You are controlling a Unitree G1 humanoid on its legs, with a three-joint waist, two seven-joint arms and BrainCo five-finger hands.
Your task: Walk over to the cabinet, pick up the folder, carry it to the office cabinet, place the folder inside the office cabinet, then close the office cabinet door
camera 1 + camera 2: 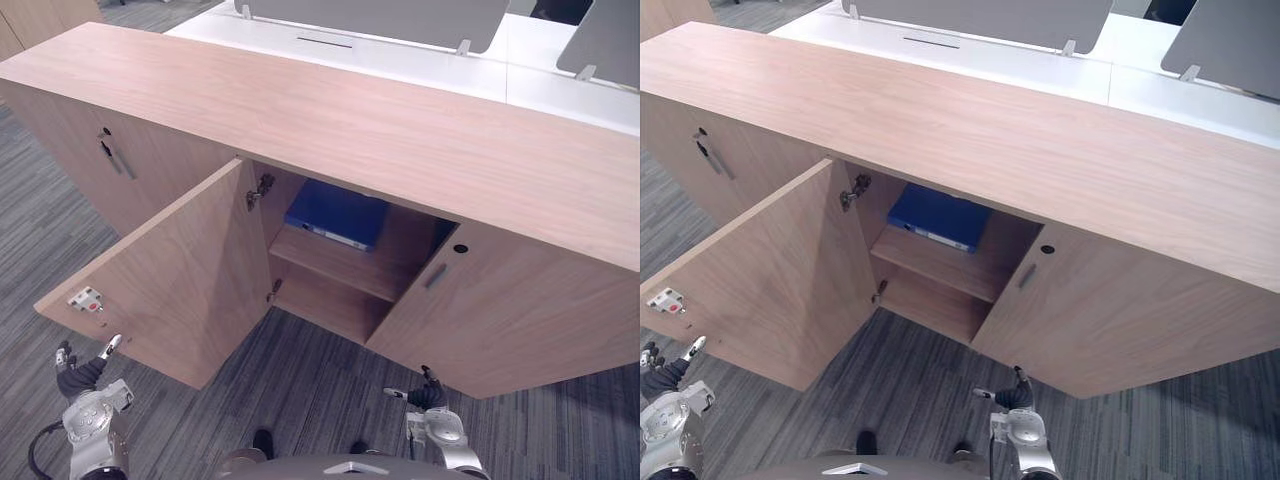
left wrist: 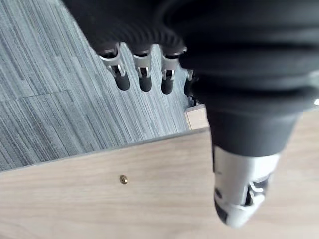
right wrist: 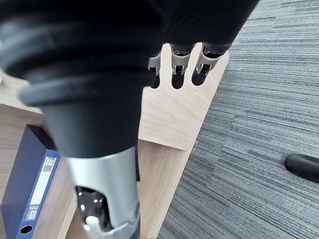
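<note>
A blue folder (image 1: 337,213) lies flat on the upper shelf inside the long wooden office cabinet (image 1: 350,120); it also appears in the right wrist view (image 3: 30,184). The cabinet door (image 1: 170,270) in front of it stands swung wide open towards me. My left hand (image 1: 85,385) hangs low by that door's outer edge, its fingers (image 2: 144,74) relaxed and holding nothing. Lower and right of the opening, my right hand (image 1: 428,400) hangs open and empty, a little in front of the closed door (image 1: 500,310).
A lower shelf (image 1: 330,300) sits under the folder. Another closed door with a handle (image 1: 115,155) is at the cabinet's left end. White desks with grey screens (image 1: 400,60) stand behind the cabinet. Grey carpet (image 1: 320,390) lies between me and it.
</note>
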